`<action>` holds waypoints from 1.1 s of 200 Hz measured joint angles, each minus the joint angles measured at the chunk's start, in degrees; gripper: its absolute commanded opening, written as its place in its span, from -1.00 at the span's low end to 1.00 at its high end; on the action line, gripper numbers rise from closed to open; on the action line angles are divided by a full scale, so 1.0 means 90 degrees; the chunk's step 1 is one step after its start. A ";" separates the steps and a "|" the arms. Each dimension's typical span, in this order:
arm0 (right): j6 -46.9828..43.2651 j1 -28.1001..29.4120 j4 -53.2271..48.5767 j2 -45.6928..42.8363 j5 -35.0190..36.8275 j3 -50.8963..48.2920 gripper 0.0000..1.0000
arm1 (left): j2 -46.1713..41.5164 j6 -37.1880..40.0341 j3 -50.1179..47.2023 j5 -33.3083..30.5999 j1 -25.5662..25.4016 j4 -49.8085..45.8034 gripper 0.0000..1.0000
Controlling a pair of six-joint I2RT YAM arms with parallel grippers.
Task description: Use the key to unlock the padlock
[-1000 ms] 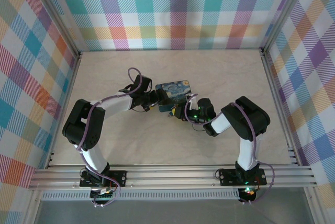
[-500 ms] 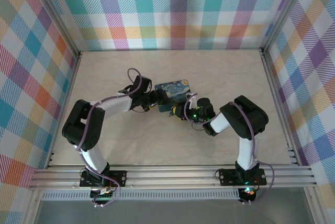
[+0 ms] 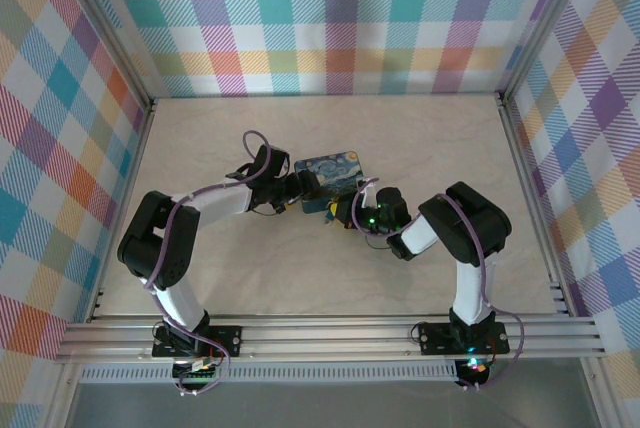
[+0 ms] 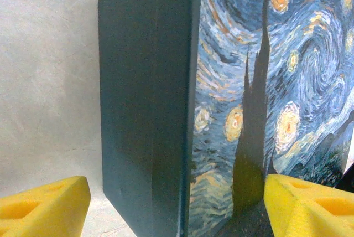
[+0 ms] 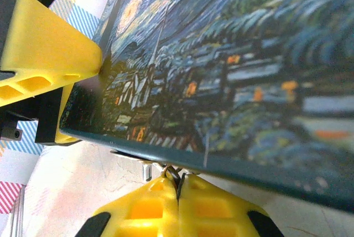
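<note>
Right gripper (image 5: 178,190) is pinching what's probably the key (image 5: 175,175) under the tin (image 5: 232,54), left gripper (image 4: 176,192) is straddling it wide, so I'd be easing in dead straight.

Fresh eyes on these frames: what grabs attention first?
The starry-night tin sits mid-table, with both arms meeting at it. The left hand is open, its yellow fingers straddling the tin's corner. The right hand is pinched shut on a thin metal piece, likely the key, just under the tin's edge.
</note>
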 measured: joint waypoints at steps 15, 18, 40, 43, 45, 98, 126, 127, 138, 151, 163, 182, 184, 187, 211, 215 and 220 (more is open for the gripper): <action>0.0083 -0.0005 0.0051 0.0000 0.0056 -0.0041 -1.00 | -0.0036 -0.0002 -0.0061 -0.0002 -0.0005 0.0051 0.62; 0.0107 -0.0010 0.0063 0.0000 0.0073 -0.0053 -1.00 | -0.0039 -0.0005 -0.0073 -0.0002 -0.0005 0.0066 0.62; 0.0262 -0.0053 0.0085 0.0000 0.0160 -0.0158 -1.00 | -0.0092 -0.0027 -0.0160 -0.0002 -0.0007 0.0119 0.62; 0.0277 -0.0063 0.0085 0.0000 0.0163 -0.0177 -1.00 | -0.0100 -0.0029 -0.0172 -0.0002 -0.0007 0.0126 0.62; 0.0289 -0.0073 0.0090 0.0000 0.0172 -0.0192 -1.00 | -0.0107 -0.0029 -0.0180 -0.0002 -0.0007 0.0131 0.62; 0.0478 -0.0172 0.0236 -0.0085 0.0209 -0.0347 -1.00 | -0.0155 -0.0141 -0.0308 -0.0010 -0.0036 0.0279 0.62; 0.0639 -0.0180 0.0284 -0.0085 0.0214 -0.0379 -1.00 | -0.0216 -0.0187 -0.0379 -0.0080 -0.0104 0.0323 0.62; 0.0644 -0.0180 0.0282 -0.0085 0.0214 -0.0379 -1.00 | -0.0219 -0.0187 -0.0381 -0.0083 -0.0107 0.0323 0.62; 0.0692 -0.0192 0.0289 -0.0085 0.0219 -0.0389 -1.00 | -0.0262 -0.0194 -0.0427 -0.0121 -0.0158 0.0330 0.62; 0.0772 -0.0211 0.0328 -0.0087 0.0236 -0.0418 -1.00 | -0.0287 -0.0219 -0.0444 -0.0134 -0.0209 0.0321 0.62; 0.0852 -0.0221 0.0372 -0.0097 0.0257 -0.0452 -1.00 | -0.0304 -0.0238 -0.0469 -0.0168 -0.0243 0.0328 0.62; 0.0979 -0.0267 0.0410 -0.0134 0.0282 -0.0493 -1.00 | -0.0347 -0.0284 -0.0510 -0.0189 -0.0277 0.0325 0.63; 0.0996 -0.0277 0.0415 -0.0136 0.0284 -0.0498 -1.00 | -0.0352 -0.0287 -0.0515 -0.0192 -0.0279 0.0323 0.63; 0.1001 -0.0287 0.0423 -0.0148 0.0291 -0.0503 -1.00 | -0.0359 -0.0291 -0.0525 -0.0194 -0.0284 0.0323 0.63; 0.1141 -0.0352 0.0447 -0.0194 0.0328 -0.0512 -1.00 | -0.0403 -0.0308 -0.0566 -0.0221 -0.0301 0.0323 0.62; 0.1154 -0.0362 0.0454 -0.0194 0.0330 -0.0512 -1.00 | -0.0408 -0.0308 -0.0571 -0.0221 -0.0301 0.0323 0.63; 0.1171 -0.0376 0.0469 -0.0194 0.0330 -0.0512 -1.00 | -0.0415 -0.0308 -0.0585 -0.0221 -0.0301 0.0325 0.63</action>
